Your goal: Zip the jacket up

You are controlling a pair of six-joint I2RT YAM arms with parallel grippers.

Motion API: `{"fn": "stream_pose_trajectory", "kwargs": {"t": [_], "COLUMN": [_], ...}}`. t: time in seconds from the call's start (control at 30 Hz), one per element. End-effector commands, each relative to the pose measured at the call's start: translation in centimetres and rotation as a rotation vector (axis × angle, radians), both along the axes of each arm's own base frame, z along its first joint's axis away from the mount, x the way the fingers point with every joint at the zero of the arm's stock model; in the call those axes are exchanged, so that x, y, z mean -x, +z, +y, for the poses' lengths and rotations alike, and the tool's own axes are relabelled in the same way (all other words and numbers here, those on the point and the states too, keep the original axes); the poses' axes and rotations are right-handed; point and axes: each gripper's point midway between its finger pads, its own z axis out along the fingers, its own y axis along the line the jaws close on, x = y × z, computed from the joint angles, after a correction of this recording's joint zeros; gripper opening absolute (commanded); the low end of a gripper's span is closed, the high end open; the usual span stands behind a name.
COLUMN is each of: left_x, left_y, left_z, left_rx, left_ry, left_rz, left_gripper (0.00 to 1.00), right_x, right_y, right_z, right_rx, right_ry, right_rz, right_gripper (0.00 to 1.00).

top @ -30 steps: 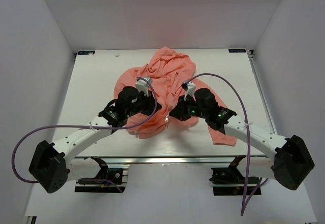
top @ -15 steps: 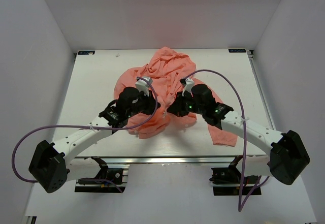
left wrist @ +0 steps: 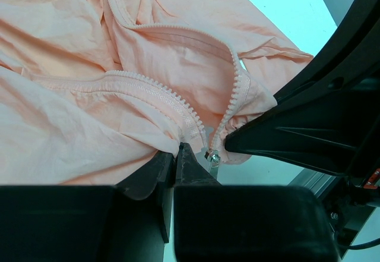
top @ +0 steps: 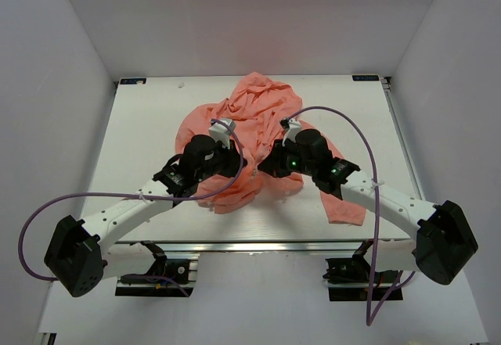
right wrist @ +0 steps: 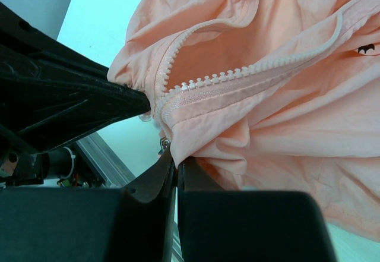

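Jacket (top: 252, 122) is bunched up in a wrinkly salmon heap around the middle of the white counter (top: 141, 126), leaning toward the far side. One sleeve trails off to the near right, under the right arm (top: 376, 196).

Both arms are reaching into the near edge of the pile, and they end up really close together over the bottom hem. From the left wrist camera, the left jaws are pressed almost together with a fold of pink fabric pinched between them, right at the foot of the zipper (left wrist: 157, 90). The right jaws look fully shut from their own camera — closed tight on the hem, no gap showing.

The zipper's undone. Its two rows of teeth only meet down low by the jaws, then spread apart going up the front — you can see the lining between them. A small metal pull (left wrist: 211, 155) sits just beside the left jaws' tips, but I can't tell whether either arm has hold of it or only the cloth around it.

The left arm (top: 133, 204) comes in from the near left.
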Motion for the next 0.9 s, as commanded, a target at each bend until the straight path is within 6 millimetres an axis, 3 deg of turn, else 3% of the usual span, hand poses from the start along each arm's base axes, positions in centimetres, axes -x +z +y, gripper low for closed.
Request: {"fn": "stream_pose_trajectory", "kwargs": {"t": [0.0,0.87], "left_x": [-0.08,0.34], "left_y": [0.70,0.34], "left_z": [-0.18,-0.24], "left_rx": [0.014,0.016], "left_ry": [-0.001,0.005], "left_rz": [-0.035,-0.023], "left_gripper": [0.00,0.00], "right_x": [-1.60,-1.91], "right_y": [3.40,3.51], "right_z": [0.77,0.95], "right_rx": [-0.070,-0.075], "right_ry": [-0.032,-0.036], "right_rz": [-0.078,-0.081], "right_gripper": [0.00,0.00]}}
